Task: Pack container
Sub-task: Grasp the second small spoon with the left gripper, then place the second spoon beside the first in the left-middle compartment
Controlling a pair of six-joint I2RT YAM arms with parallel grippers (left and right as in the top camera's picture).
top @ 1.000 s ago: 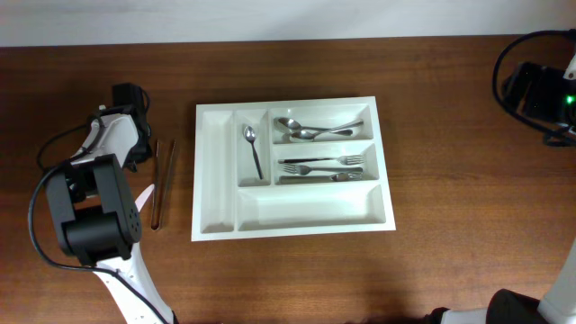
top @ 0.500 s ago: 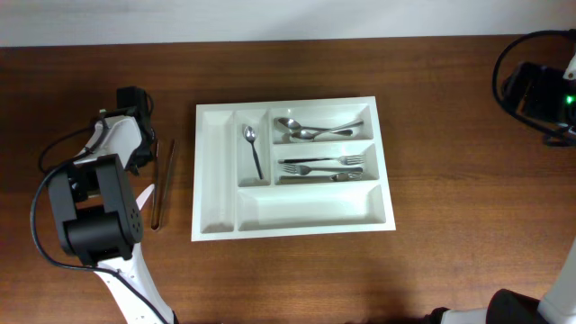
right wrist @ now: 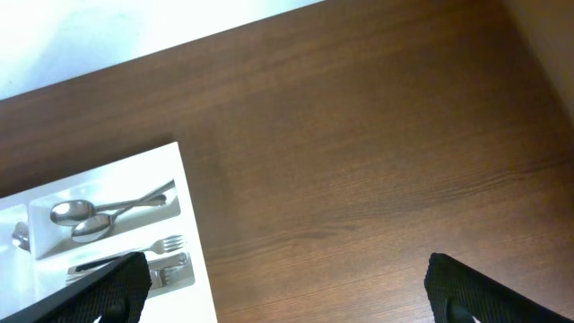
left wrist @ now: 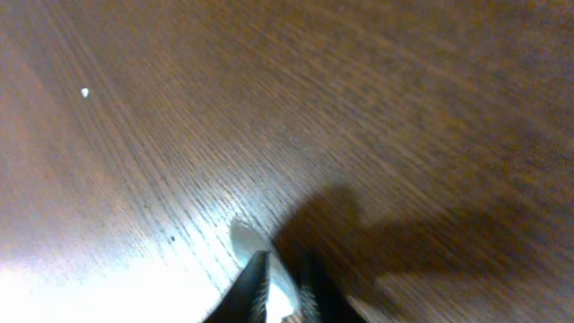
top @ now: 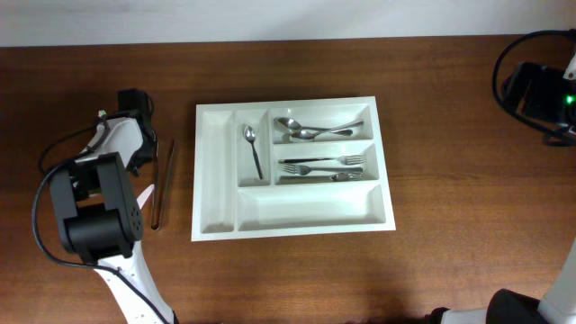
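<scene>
Sitting at the middle of the counter, the container holds spoons and forks on its right side. The left pincer, left of it, is still closing near a blurred pale object; the right pincer gapes released.

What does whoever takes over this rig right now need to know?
Left hand: low over the table, left of the cutlery tray; fingers nearly together with something pale between them. Can't tell what it is or whether it's gripped.
Right hand: open, empty, right of the tray.
Done: teaspoon in the second narrow slot, two spoons top right, forks middle right.
Left: tongs lie on the table left of the tray. The leftmost slot and long bottom compartment hold nothing.
</scene>
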